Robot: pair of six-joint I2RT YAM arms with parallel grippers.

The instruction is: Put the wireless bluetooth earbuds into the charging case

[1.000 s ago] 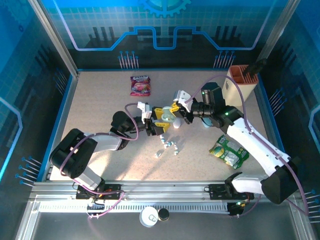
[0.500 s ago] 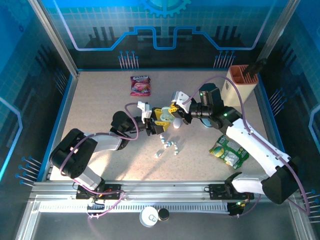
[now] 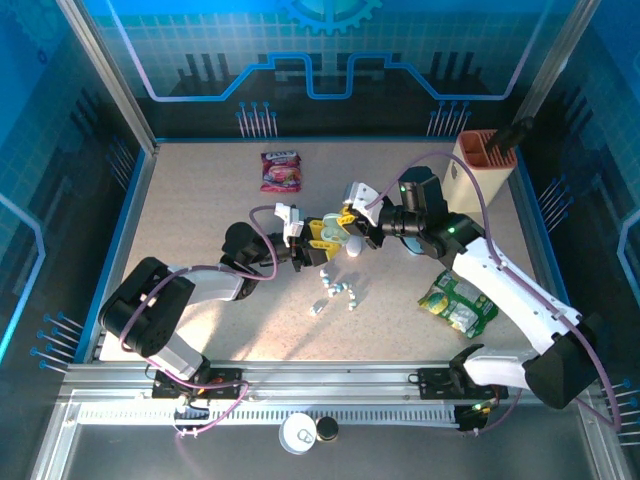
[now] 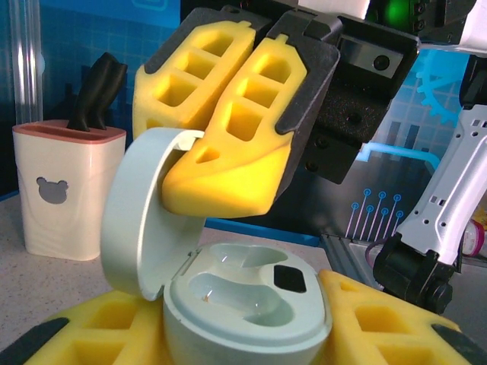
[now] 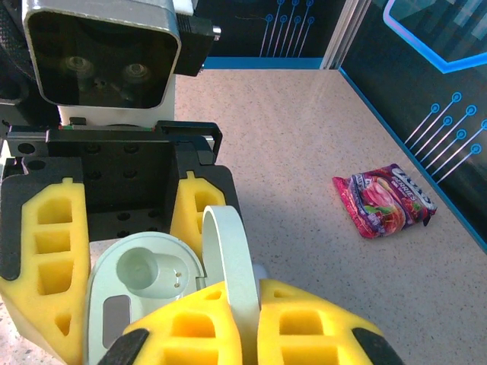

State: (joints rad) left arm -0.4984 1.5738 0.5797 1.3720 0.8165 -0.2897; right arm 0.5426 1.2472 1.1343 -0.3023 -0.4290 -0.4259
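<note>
The pale-green charging case (image 4: 251, 293) sits between my left gripper's (image 4: 247, 338) yellow fingers (image 4: 380, 319), which press on both its sides. Its two wells are bare. The lid (image 4: 141, 213) stands up, and my right gripper (image 5: 247, 319) is shut on the lid's rim (image 5: 228, 251). In the top view both grippers, left (image 3: 322, 243) and right (image 3: 350, 228), meet mid-table at the case (image 3: 337, 240). Several small white and pale-blue earbuds (image 3: 336, 293) lie loose on the table just in front of them.
A pink snack packet (image 3: 281, 170) lies at the back, a green packet (image 3: 458, 303) under the right arm. A beige holder with dark handles (image 3: 483, 160) stands at the back right. A small white rounded case (image 3: 353, 249) lies beside the grippers.
The right gripper has stayed put with the lid in its fingers. The left arm and the earbuds on the table have stayed put.
</note>
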